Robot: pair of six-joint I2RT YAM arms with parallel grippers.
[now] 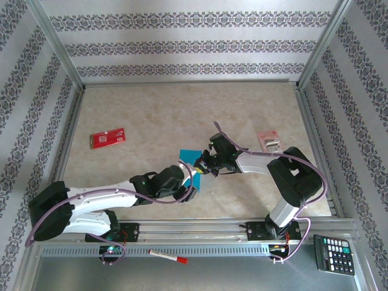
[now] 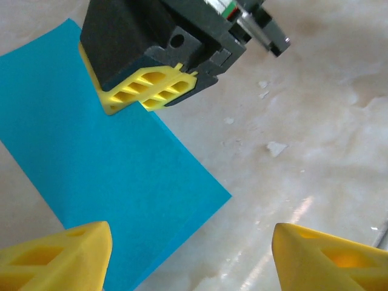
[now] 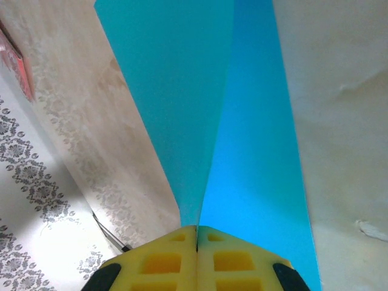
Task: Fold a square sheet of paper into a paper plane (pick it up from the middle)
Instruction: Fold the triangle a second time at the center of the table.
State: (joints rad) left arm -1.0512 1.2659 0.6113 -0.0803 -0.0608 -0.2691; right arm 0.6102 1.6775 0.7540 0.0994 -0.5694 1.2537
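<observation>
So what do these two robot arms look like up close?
Both the left arm and the right arm have white tube-like links between chunky black joints. A thin purple cable loops loosely along each. The fingers are bright yellow plastic wedges with a lattice of open cells, set on black mounts.

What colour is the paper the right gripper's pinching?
The square sheet of paper is plain teal-blue, clearest in the right wrist view.

The square sheet of paper (image 2: 109, 170) looks matte and smooth, the table (image 2: 315, 121) faintly glossy.
</observation>
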